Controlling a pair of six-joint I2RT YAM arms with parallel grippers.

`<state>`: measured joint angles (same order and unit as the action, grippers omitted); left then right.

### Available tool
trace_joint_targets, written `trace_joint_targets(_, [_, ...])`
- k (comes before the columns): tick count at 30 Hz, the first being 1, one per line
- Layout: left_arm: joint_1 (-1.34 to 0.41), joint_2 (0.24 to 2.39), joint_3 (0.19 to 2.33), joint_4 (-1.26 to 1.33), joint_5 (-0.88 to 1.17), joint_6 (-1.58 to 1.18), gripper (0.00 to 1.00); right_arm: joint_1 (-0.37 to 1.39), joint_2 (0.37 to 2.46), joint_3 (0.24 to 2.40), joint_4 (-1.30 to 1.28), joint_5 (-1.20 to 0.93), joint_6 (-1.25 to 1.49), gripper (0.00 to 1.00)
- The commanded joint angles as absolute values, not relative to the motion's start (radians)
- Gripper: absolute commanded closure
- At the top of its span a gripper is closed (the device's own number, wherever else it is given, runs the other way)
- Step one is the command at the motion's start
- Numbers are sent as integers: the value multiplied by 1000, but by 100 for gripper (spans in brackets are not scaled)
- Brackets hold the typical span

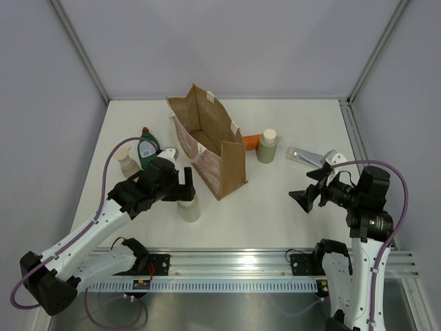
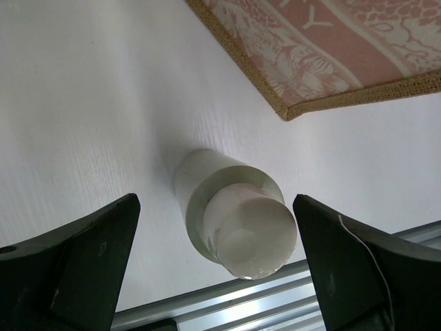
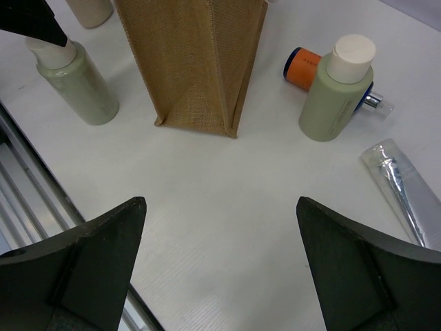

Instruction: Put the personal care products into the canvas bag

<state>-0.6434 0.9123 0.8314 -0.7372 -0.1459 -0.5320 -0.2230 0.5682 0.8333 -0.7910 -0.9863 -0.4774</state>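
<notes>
The canvas bag (image 1: 210,148) stands open mid-table; it also shows in the right wrist view (image 3: 196,62) and its patterned side in the left wrist view (image 2: 331,41). My left gripper (image 1: 180,185) is open, hovering over an upright pale bottle (image 1: 189,208) whose cream cap (image 2: 256,236) sits between the fingers without touching them. A second pale bottle (image 1: 267,147) stands right of the bag beside the lying orange bottle (image 1: 250,141). The silver tube (image 1: 306,157) lies further right. The green red-capped bottle (image 1: 147,147) stands left of the bag. My right gripper (image 1: 306,198) is open and empty above bare table (image 3: 220,207).
Another cream-capped pale bottle (image 1: 125,161) stands left of the green one. The aluminium rail (image 1: 227,262) runs along the near table edge. Grey walls enclose the table on three sides.
</notes>
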Motion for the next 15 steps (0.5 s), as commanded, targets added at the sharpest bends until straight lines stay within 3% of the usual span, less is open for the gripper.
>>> trace_joint_targets(1, [-701, 951, 900, -785, -256, -558, 1, -225, 561, 833, -781, -986, -497, 1])
trace_joint_targets(15, [-851, 1068, 877, -784, -288, -581, 1, -227, 557, 831, -784, -989, -502, 0])
